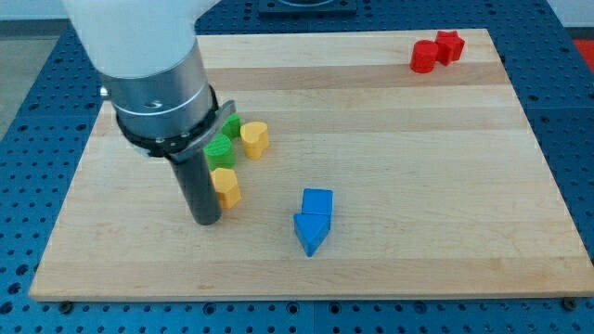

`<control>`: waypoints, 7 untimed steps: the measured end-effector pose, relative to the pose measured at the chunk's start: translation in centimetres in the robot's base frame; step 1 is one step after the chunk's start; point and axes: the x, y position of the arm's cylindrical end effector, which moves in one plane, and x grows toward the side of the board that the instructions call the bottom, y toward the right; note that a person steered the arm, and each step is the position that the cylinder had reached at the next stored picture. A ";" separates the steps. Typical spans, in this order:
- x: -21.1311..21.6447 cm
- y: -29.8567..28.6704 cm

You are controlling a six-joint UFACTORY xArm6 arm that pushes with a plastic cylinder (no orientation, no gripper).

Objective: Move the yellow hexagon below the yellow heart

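The yellow hexagon (225, 186) lies left of the board's middle. The yellow heart (254, 138) lies above it and a little to the right. My tip (206, 221) rests on the board just left of and slightly below the yellow hexagon, touching or almost touching its left side. Two green blocks (223, 146) lie between the rod and the yellow heart, partly hidden by the arm; their shapes are unclear.
A blue cube (317, 201) and a blue triangle (311, 232) touch each other to the right of the hexagon. Two red blocks (435, 51) sit together at the view's top right. The wooden board (418, 186) has blue perforated table around it.
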 end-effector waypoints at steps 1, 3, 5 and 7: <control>0.0 -1.5; -0.8 -1.5; -1.6 -0.5; -2.5 1.2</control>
